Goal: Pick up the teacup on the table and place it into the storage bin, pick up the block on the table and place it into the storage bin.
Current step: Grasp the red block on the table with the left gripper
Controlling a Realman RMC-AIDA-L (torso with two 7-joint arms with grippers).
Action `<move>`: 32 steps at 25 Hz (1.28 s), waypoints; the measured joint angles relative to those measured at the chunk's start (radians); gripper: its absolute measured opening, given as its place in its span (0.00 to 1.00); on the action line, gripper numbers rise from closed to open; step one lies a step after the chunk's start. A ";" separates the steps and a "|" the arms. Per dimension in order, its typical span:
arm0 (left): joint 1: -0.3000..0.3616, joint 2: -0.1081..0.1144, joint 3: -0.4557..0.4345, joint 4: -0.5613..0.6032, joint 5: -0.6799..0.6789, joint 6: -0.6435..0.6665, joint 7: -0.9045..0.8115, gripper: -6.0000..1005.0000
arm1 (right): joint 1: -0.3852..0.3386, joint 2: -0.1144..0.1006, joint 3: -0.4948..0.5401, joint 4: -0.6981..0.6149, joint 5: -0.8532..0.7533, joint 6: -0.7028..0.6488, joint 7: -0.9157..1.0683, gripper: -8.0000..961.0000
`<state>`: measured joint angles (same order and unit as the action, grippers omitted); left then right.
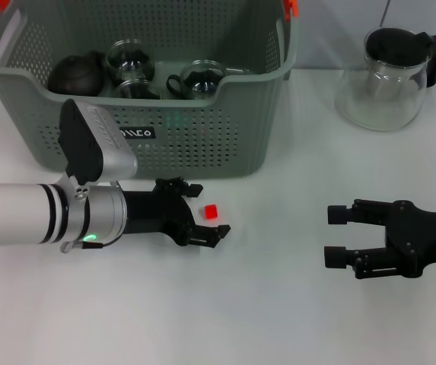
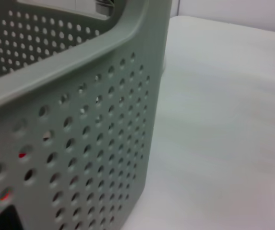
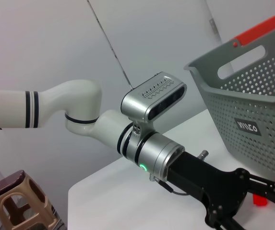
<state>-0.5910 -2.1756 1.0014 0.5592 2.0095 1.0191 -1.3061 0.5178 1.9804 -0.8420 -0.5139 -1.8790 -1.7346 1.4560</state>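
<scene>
From my head I see the whole layout: the storage bin (image 1: 138, 91) stands at the far left of the white counter (image 1: 278, 304), and inside it sit a dark teapot (image 1: 77, 74) and glass teacups (image 1: 198, 78). A glass pitcher (image 1: 383, 76) with a black lid stands well apart at the far right. The small red block (image 1: 211, 211) lies on the counter just in front of the bin's front wall.

My left gripper (image 1: 206, 211) lies low over the counter, its jaws spread, one finger on the bin side of the block and the other on the near side, so the block sits between them near their tips. I cannot tell whether either finger touches it.

My left wrist camera shows none of that, only the bin's perforated wall (image 2: 79, 134) up close and bare counter (image 2: 223, 134) beside it.

My right wrist camera looks across at my left arm (image 3: 103, 124): it shows the bin's black label (image 3: 247, 126), an orange clip (image 3: 267, 28) on the rim and the block (image 3: 259, 199) by the left fingers, plus a stool (image 3: 19, 201) beyond the counter.

My right gripper (image 1: 338, 236) is raised at the right, jaws spread, well away from the block.
</scene>
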 joint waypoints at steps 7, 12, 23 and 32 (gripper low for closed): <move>0.000 -0.001 0.021 -0.003 -0.013 0.009 0.017 0.77 | 0.001 0.001 0.000 0.000 0.000 0.001 -0.002 0.98; -0.004 -0.001 0.035 -0.005 -0.026 0.009 0.029 0.74 | 0.005 0.002 0.000 0.000 0.000 0.001 -0.002 0.98; -0.010 -0.001 0.043 -0.007 -0.028 -0.017 0.052 0.60 | 0.008 0.002 0.000 0.000 0.000 0.009 -0.002 0.98; -0.013 -0.001 0.045 -0.014 -0.028 -0.050 0.067 0.60 | 0.009 0.002 0.000 0.000 0.001 0.009 -0.002 0.98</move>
<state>-0.6042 -2.1767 1.0464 0.5454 1.9815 0.9694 -1.2391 0.5268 1.9819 -0.8417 -0.5139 -1.8779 -1.7253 1.4542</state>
